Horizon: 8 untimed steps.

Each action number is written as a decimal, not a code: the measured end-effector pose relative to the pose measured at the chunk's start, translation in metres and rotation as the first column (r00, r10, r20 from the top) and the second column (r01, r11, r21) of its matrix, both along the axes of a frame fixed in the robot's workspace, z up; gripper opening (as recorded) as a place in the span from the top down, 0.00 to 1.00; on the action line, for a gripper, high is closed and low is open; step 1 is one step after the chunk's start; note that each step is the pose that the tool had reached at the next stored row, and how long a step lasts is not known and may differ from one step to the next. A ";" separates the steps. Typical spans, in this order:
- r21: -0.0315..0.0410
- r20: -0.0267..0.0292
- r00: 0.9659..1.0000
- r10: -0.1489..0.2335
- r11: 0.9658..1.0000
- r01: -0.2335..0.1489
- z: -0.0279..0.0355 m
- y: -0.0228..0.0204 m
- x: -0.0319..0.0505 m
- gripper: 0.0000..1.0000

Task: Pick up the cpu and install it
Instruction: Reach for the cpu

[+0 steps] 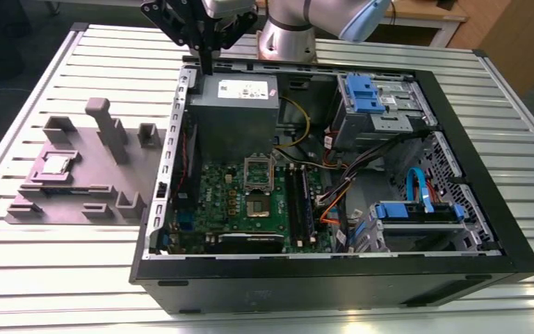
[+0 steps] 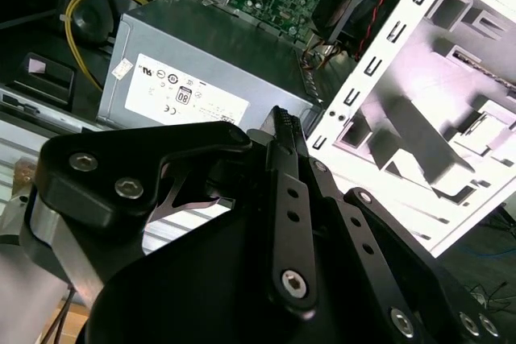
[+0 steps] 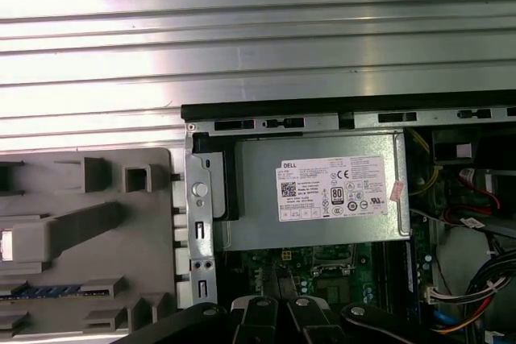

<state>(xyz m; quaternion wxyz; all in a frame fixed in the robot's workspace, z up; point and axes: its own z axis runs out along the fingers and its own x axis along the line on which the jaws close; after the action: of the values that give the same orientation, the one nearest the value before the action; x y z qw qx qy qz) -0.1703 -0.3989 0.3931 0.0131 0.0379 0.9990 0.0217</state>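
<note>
Cpu [image 1: 58, 165]: flat and shiny side up in a purple-edged seat of the grey holder block [image 1: 81, 202], toward the exterior view's left, outside the computer case; nothing touching it.
Holder block: resting on the slatted metal counter [image 1: 109, 42], just beside the case's side wall; tall grey posts [image 1: 108, 129] rising near the cpu, on the side toward the case.
Computer case [image 1: 341, 285]: lying open on the counter, its perforated side wall [image 1: 176, 139] standing between holder block and motherboard.
Motherboard [image 1: 248, 202]: green, flat on the case floor, with a metal-framed socket [image 1: 258, 172] mid-board and dark memory slots [image 1: 300, 202] alongside.
Power supply [image 1: 239, 90]: grey box with a white label, at the far end of the case beyond the motherboard; seen close in both wrist views [image 3: 322, 191] [image 2: 201, 78].
Clutter inside: yellow cable [image 1: 300, 118] beside the power supply, a tangle of orange, blue and black wires [image 1: 341, 188], and two drive cages with blue fittings [image 1: 364, 94] [image 1: 416, 212] on the exterior view's right.
Pincer [image 1: 208, 68]: pressed together, gripping nothing, hanging over the far edge of the case at the power supply's corner, well apart from the cpu; thin black tips together in both wrist views [image 2: 282, 122] [image 3: 278, 275].
Arm [image 1: 290, 31]: silver, standing behind the case.
</note>
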 end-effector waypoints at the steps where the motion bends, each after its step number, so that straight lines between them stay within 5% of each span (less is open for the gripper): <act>1: 0.000 0.000 1.000 0.000 1.000 0.000 0.0000 0.0000 -0.0002 0.90; 8: 0.000 0.000 1.000 0.000 1.000 0.000 0.0000 0.0000 -0.0019 0.90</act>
<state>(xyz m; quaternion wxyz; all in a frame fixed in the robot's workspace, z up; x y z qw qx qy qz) -0.1721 -0.3989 0.3931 0.0130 0.0379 0.9990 0.0217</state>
